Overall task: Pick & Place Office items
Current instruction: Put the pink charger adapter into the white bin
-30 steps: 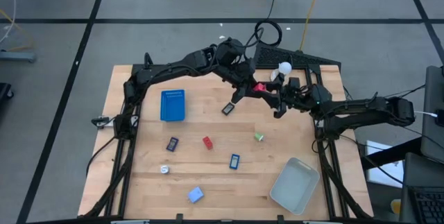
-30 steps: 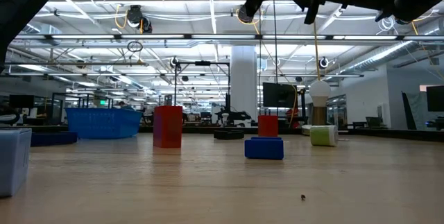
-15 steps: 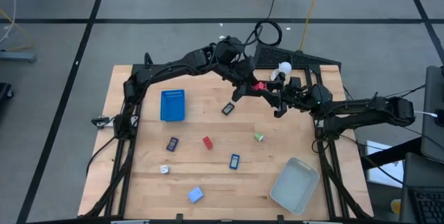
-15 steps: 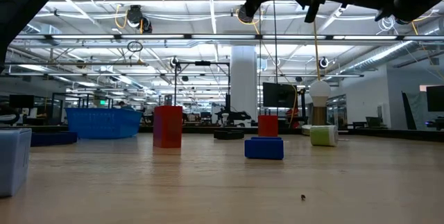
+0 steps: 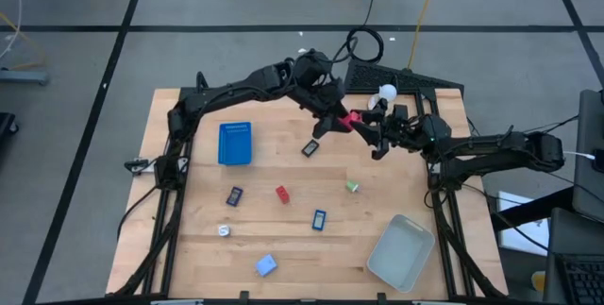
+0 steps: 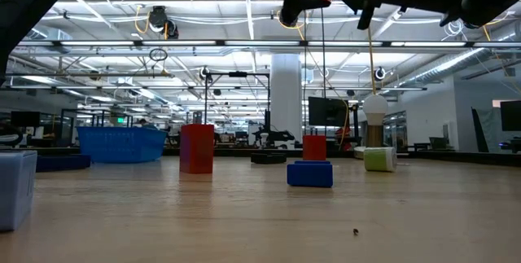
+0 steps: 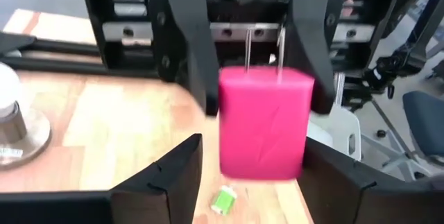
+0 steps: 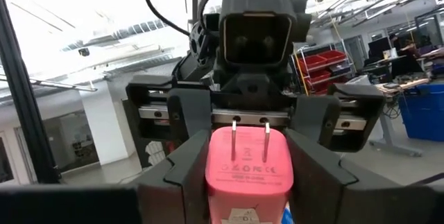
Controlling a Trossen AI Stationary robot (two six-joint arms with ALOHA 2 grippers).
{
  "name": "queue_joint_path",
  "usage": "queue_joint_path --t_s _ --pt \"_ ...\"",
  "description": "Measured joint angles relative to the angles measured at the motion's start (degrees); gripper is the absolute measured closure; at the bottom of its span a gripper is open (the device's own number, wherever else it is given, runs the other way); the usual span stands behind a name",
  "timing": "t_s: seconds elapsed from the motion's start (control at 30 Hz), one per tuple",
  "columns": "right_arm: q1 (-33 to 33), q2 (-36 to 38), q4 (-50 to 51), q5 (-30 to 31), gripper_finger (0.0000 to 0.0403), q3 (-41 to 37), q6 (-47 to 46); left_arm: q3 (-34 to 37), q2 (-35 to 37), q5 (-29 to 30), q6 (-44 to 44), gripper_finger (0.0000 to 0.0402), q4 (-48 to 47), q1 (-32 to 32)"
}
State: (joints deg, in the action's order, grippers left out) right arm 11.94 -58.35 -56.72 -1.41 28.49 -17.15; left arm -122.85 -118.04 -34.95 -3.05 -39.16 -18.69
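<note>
A pink plug block (image 5: 351, 119) is being held in the air above the far middle of the table (image 5: 283, 239), between both grippers. It is being pinched by the right gripper (image 8: 248, 182); the left gripper (image 7: 253, 182) is spread just clear of its sides. In the high view the block is being mostly hidden by the arms. Open board is being left near, around the tray (image 5: 401, 251) at the right edge.
</note>
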Motion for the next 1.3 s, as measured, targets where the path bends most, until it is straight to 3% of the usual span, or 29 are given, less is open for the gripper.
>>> queue_joint_path --t_s 0.5,0.83,1.3 --pt "-0.1 1.3 -3.8 -3.5 0.0252 0.0 -0.2 0.0 0.4 1.8 -4.3 0.0078 -17.4 -1.9" --pt "-0.1 1.9 -0.3 -19.6 0.0253 0.0 -9.7 0.0 5.0 10.2 -7.2 0.0087 -25.0 -3.2" --pt "-4.7 1.9 9.4 -41.9 0.0253 0.0 -20.1 0.0 8.9 18.2 -2.7 0.0095 -33.0 -3.0"
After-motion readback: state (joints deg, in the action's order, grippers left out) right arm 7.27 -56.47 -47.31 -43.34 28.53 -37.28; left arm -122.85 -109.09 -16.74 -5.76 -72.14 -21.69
